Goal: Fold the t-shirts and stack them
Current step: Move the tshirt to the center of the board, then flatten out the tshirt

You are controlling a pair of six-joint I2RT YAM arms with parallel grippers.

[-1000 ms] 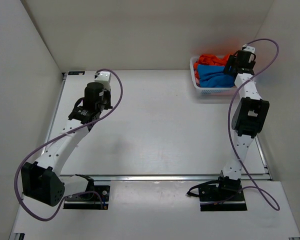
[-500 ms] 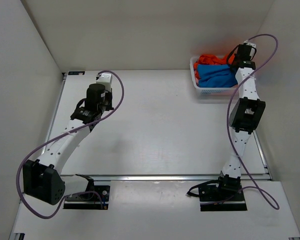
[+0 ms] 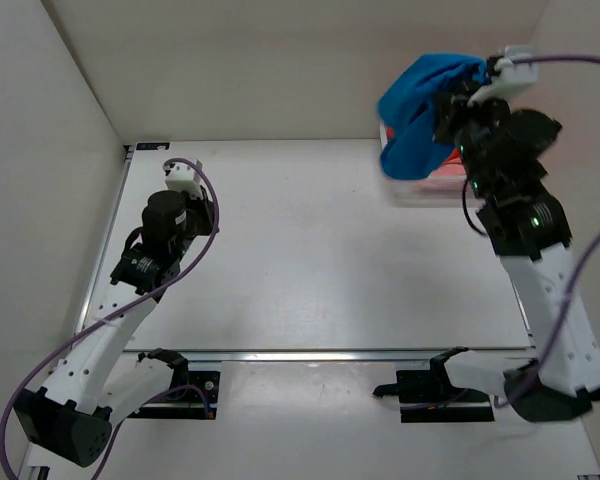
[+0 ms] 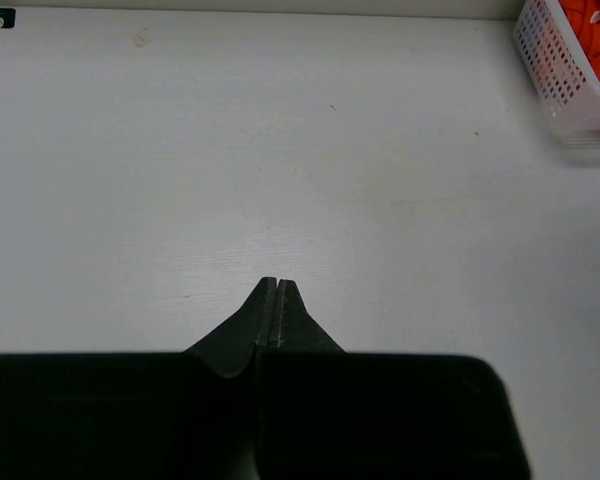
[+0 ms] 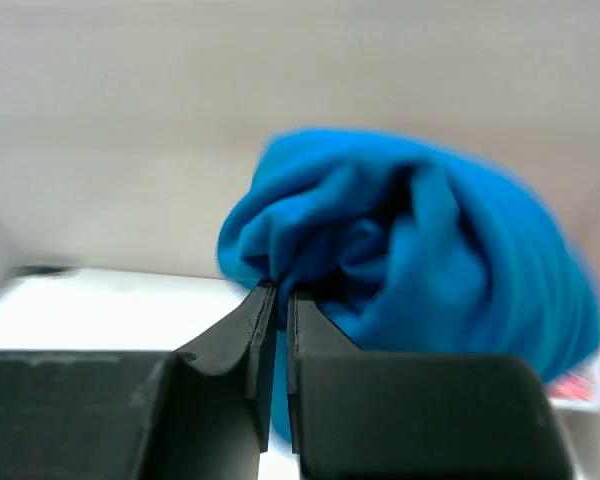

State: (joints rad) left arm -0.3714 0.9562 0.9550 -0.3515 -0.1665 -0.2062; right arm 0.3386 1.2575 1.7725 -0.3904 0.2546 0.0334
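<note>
The right hand (image 5: 275, 292) pinches a fold of the blue t-shirt (image 5: 420, 250), closed tight on the cloth. The shirt hangs bunched and crumpled from that grip, up in the air above the far right corner of the bench (image 3: 310, 250). In the overhead view it covers much of the white basket (image 4: 565, 90) beneath it. The basket stands at the far right of the bench, and an orange t-shirt (image 4: 592, 18) lies inside it (in the left wrist view only a patch shows, over the rim and through the lattice wall). A pink shirt lies under the orange one.

The left hand (image 4: 278, 288) is pressed together with nothing in it. It hovers over bare bench on the left side, well apart from the basket, and points toward the far edge. The right wrist view is somewhat blurred, so the folds of the blue cloth are soft at the edges there.
</note>
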